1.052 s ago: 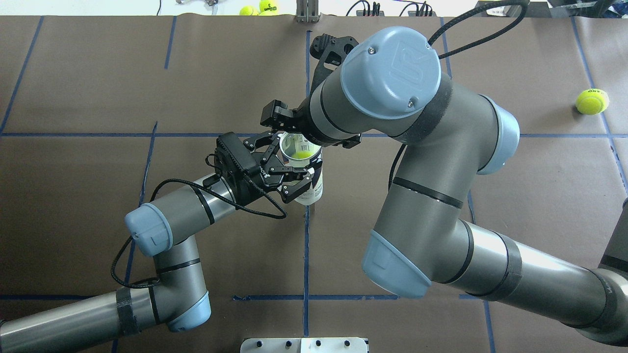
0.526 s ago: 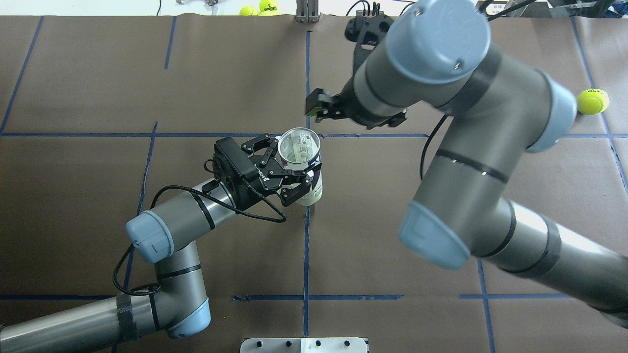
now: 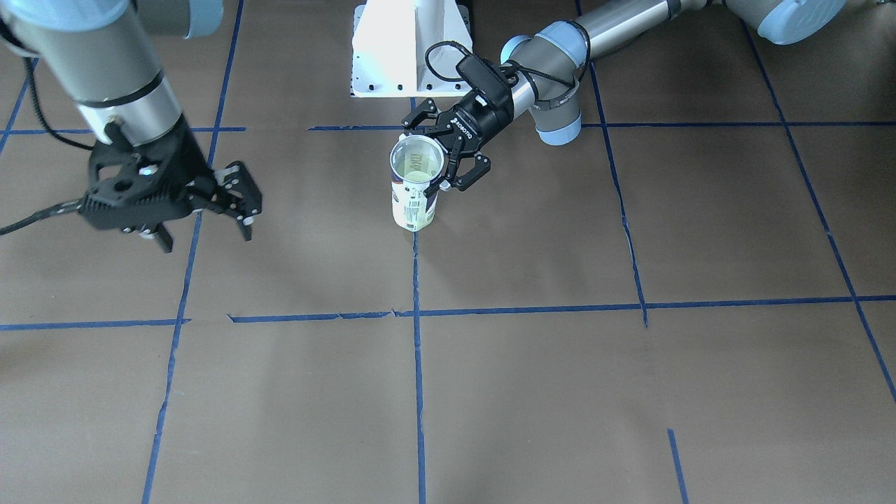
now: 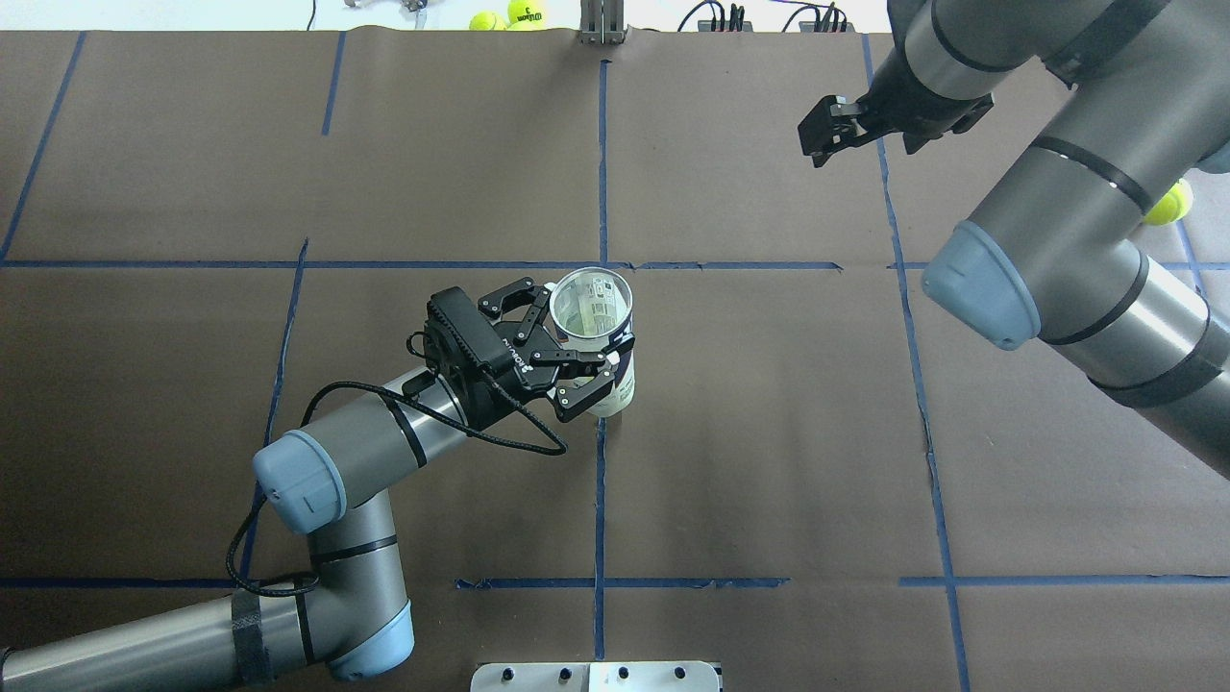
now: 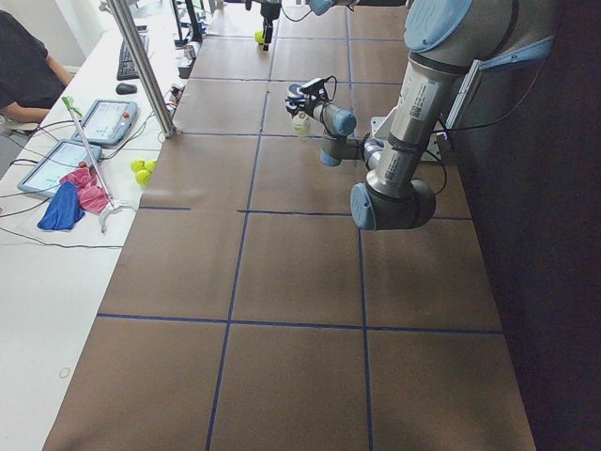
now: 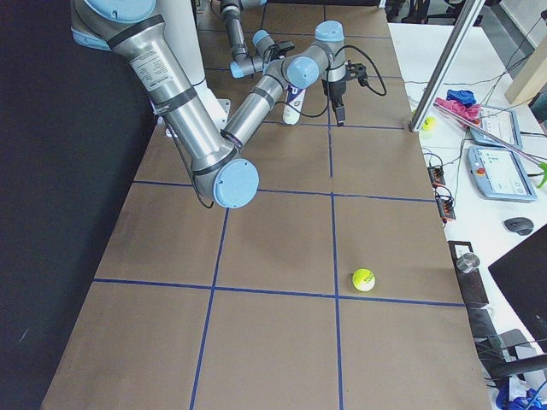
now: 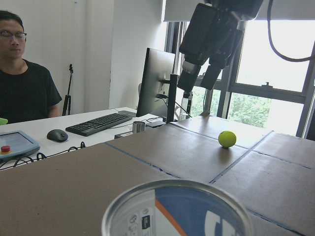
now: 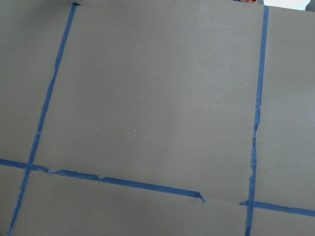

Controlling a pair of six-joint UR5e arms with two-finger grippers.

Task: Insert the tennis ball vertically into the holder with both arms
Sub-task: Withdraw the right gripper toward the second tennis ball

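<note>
One second has taken the right gripper [image 3: 210, 218] from over the holder's [image 4: 620, 389] mouth out toward the far right corner of the worktop [image 4: 769, 452]. Its jaws are apart and empty. I read that as release done and the arm clearing off.

The tennis ball [image 3: 413, 176] shows only as a pale yellow-green tint low inside the holder, so I judge it seated.

The holder is held upright above mid-worktop. The left gripper [image 4: 577, 336] is clamped on it just below the rim, one finger on each side.

A spare ball [image 6: 364, 279] lies near the right edge.
</note>
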